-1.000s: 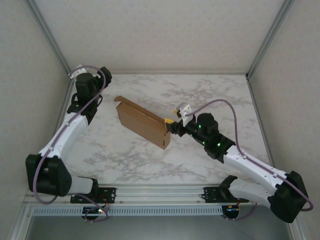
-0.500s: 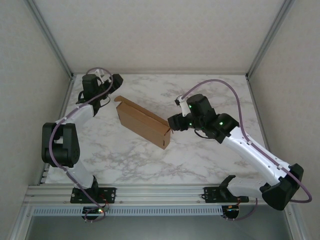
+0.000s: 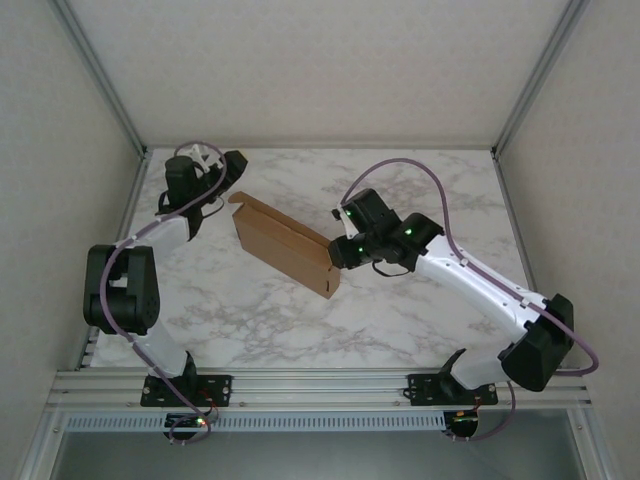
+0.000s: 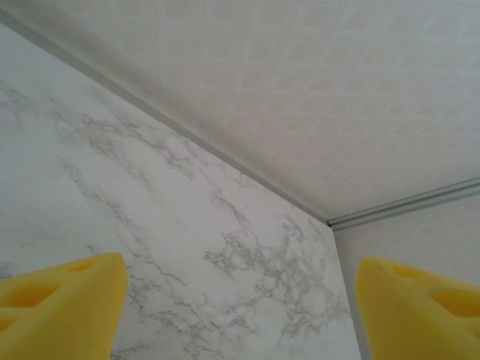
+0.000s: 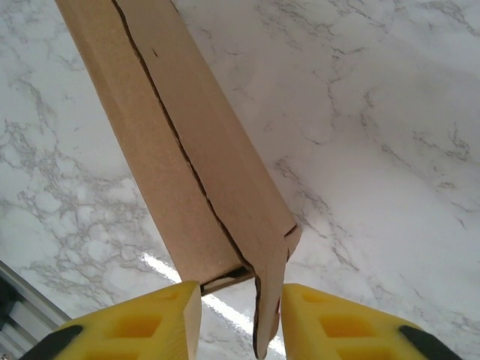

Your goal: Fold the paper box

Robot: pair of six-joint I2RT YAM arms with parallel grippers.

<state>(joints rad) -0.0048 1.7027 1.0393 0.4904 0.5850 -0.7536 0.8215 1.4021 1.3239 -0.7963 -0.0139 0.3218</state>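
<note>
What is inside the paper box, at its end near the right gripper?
At that end of the paper box, a narrow dark gap is visible beside a flap that sticks out between the fingers of the right gripper. Cardboard walls cover the rest of the inside.

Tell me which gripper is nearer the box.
Right. The right gripper straddles a flap at the near end of the box; the left gripper hangs open, apart from it, past its far corner.

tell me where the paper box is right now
In the top view the paper box sits diagonally on the table, slightly left of centre. Its near-right end flap is inside the right hand.
</note>
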